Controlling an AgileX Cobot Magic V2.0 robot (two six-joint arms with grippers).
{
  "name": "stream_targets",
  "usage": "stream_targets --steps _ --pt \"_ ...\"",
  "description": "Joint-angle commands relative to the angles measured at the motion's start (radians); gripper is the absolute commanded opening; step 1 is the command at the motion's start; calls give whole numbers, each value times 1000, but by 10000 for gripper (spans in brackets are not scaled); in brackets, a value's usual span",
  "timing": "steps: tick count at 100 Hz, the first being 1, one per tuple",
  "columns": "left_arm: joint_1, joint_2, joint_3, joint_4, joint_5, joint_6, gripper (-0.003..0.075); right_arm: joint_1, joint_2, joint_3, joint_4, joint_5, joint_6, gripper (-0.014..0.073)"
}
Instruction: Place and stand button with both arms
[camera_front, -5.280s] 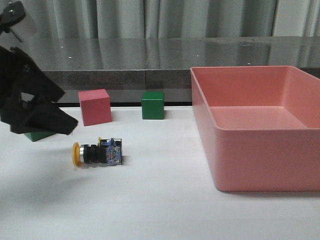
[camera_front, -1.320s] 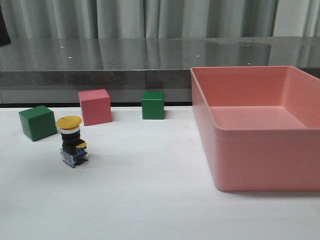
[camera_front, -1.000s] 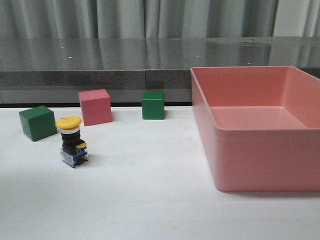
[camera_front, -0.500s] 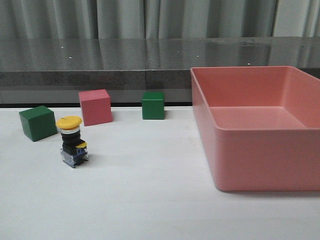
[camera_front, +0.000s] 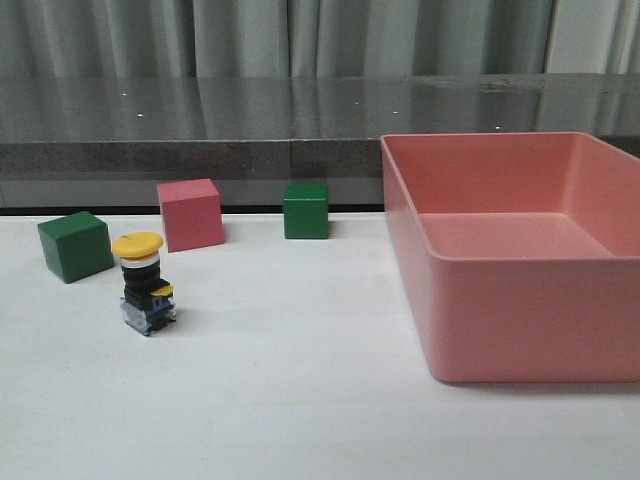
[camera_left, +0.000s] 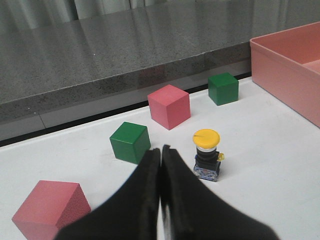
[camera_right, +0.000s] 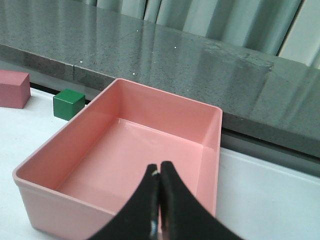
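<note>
Already the button (camera_front: 144, 284) stands upright on the desk (camera_front: 300, 400), yellow cap up, near the green cube (camera_front: 75, 245). Both the left gripper (camera_left: 160, 165) and right gripper (camera_right: 159, 182) are pressed together, holding nothing (the task looks finished).

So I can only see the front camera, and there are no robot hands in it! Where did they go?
Observer: Both are pulled back. The left gripper hangs above the table's left side, fingers pressed together, holding nothing.
Operator: And the other hand?
Observer: The right gripper is shut too, hanging over the near side of the pink bin.
Operator: I count three blocks near the button. Is that all?
Observer: No, the left wrist camera shows a fourth one, a second pink cube, nearer the robot than the green cube beside the button.
</note>
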Motion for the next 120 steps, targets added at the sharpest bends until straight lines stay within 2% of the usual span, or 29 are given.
stream_targets --steps 1,23,37,44,51,63,70,86,102,113,120 --pt "0 8 -26 -37 -45 -3 -20 -7 6 -25 10 -67 0 -61" --pt "-3 8 -26 -39 -47 -3 -20 -7 6 -25 10 -67 0 -61" --pt "-24 8 14 -45 -122 -3 -20 -7 6 -25 10 -67 0 -61" --pt "-37 -7 32 15 -137 -22 -20 -7 6 -25 10 -67 0 -61" --pt "-52 -39 48 169 -138 -148 -20 -7 6 -25 10 -67 0 -61" --pt "-70 -126 86 487 -149 -534 -20 -7 6 -25 10 -67 0 -61" --pt "-73 -186 118 601 -168 -669 -20 -7 6 -25 10 -67 0 -61" --pt "-76 -297 195 754 -196 -832 -20 -7 7 -25 10 -68 0 -61" --pt "-101 -296 262 997 -295 -1108 -20 -7 7 -25 10 -65 0 -61" --pt "-112 -296 314 1086 -423 -1176 -20 -7 7 -25 10 -65 0 -61" --pt "-112 -296 310 1082 -409 -1178 -20 -7 7 -25 10 -65 0 -61"
